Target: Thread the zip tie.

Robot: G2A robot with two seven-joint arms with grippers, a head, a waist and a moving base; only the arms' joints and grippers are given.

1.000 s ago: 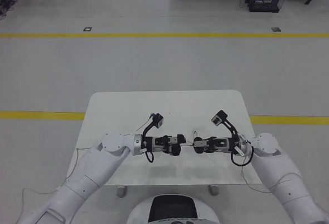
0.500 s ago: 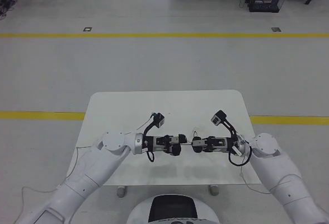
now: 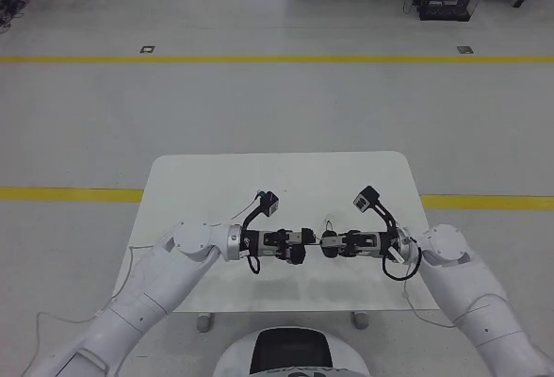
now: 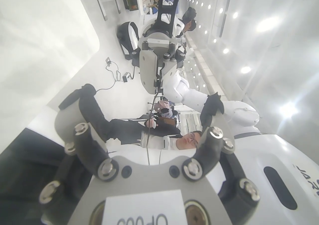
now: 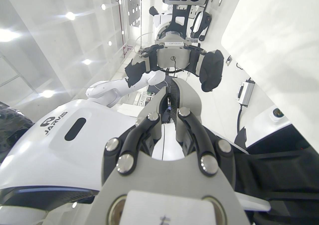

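Top view: where do the arms meet?

— The left gripper and right gripper face tip to tip above the table's near half.

— Fingers?

— Left's spread wide. Right's pressed together, seemingly pinching the thin zip tie, which runs between the left's fingers.

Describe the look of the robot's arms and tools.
The left arm and right arm wear white shells. The left tool and right tool are grey metal with black linkages, silver screws and a white label. The left tool's fingertips carry black padding. A black camera on a black bracket sits over each wrist.
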